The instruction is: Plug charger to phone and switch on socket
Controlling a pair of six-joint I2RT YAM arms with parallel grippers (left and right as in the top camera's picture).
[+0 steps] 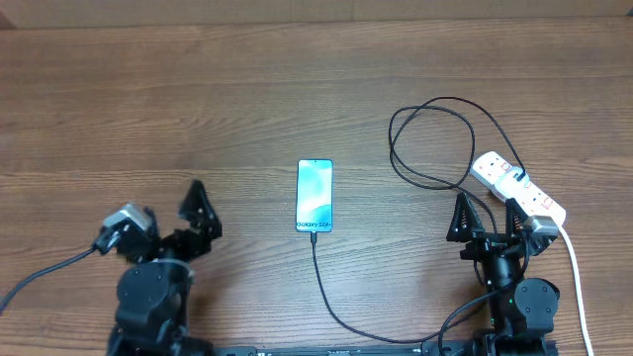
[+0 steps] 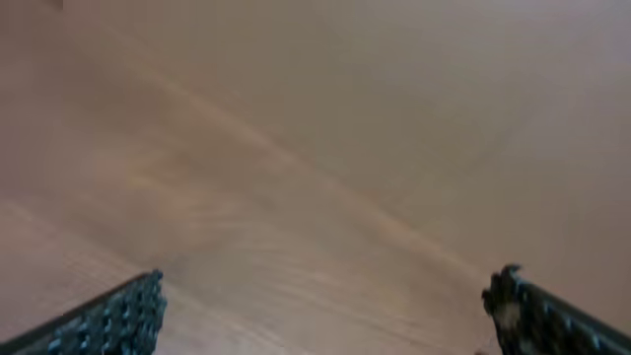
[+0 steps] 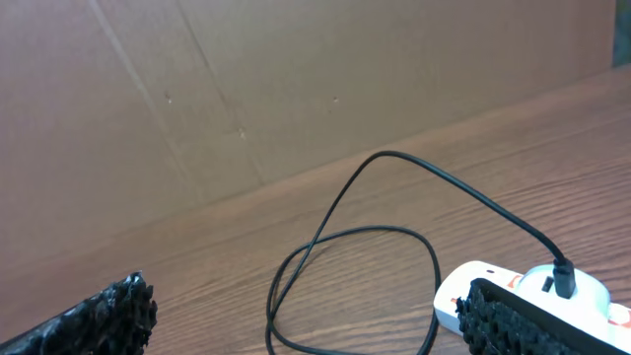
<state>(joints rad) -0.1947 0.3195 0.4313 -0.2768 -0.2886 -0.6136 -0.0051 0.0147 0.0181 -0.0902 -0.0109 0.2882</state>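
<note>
Phone [image 1: 315,195] lies flat near the centre of the tabletop [image 1: 148,99], screen up. Its long axis runs straight away from the robot, and the end bearing the small text faces the robot. Charger [image 1: 316,252] meets the phone at that near short edge. Whether the tip is fully seated cannot be told from the overhead view. From there the black cable runs toward the robot, bends right along the near edge, and reappears as loose loops on the far right. It ends at a plug standing in the socket [image 1: 516,186]. The socket lies on the right side, well apart from the phone. Its long axis is diagonal, with the far end pointing left and away and the near end pointing right and toward the robot. Its white cord [image 1: 575,272] leaves the near end. Red switches show on its top, but their position cannot be told. Left gripper [image 2: 325,296] hangs over bare wood on the left, jaws spread wide, holding nothing. Right gripper [image 1: 487,222] sits just beside the socket's near end, jaws spread wide and empty, with one finger overlapping the strip in the wrist view.
</note>
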